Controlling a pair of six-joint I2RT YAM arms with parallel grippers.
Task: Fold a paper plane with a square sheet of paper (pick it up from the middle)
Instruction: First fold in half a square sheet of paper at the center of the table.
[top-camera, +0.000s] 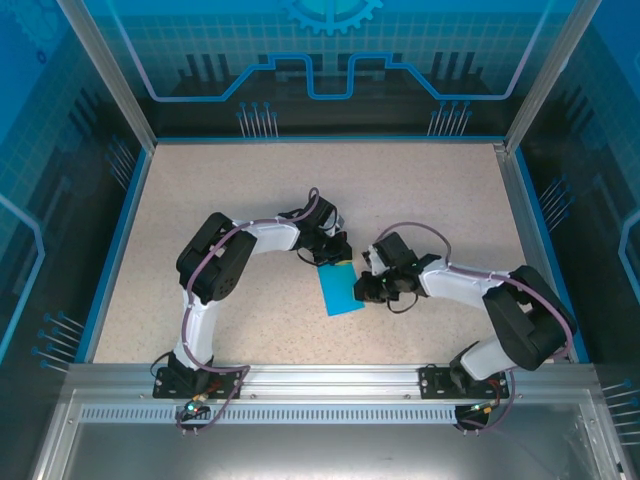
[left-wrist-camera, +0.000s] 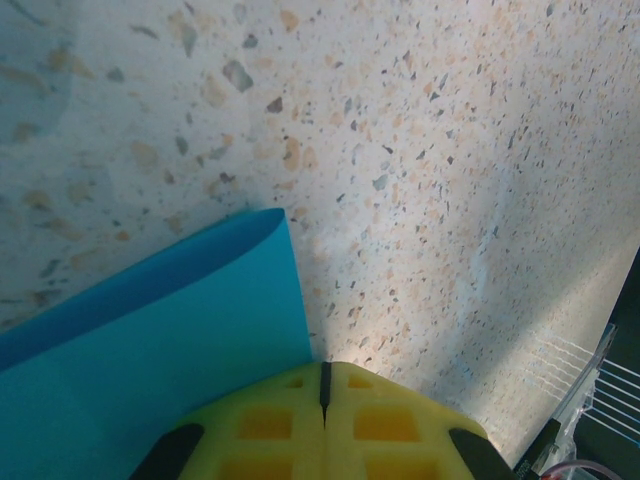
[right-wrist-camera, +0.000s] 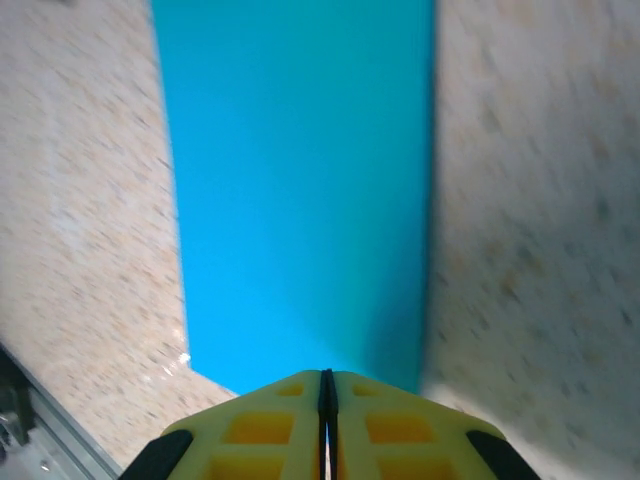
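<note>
My left jaws are shut tight and my right jaws are open just a crack, with only a thin dark line between the yellow fingers. From above, my left gripper (top-camera: 333, 250) sits at the top end of the square sheet of paper (top-camera: 340, 290). My right gripper (top-camera: 365, 285) sits at the paper's right side, about halfway down. The paper lies in the middle of the table (top-camera: 200, 190). It looks like a long strip now, not a square, so I think it is folded in half. Its long way runs from the top of the frame down toward the bottom, leaning a little to the right. Seen from my left gripper (left-wrist-camera: 323, 375), the paper (left-wrist-camera: 150, 350) fills the lower left, and its edge comes right up to my fingertips. That top edge looks round and soft, like a fold not pressed flat yet. Seen from my right gripper (right-wrist-camera: 325, 378), the paper (right-wrist-camera: 300, 180) runs straight up and away from my tips. I cannot tell if either pair is pinching the paper or just pushing down on it. The paper is thin, smooth and plain blue-green. The table (left-wrist-camera: 450, 150) is hard and pale with little specks. Both arms are about as close, so I think the next fold could start from either one.
</note>
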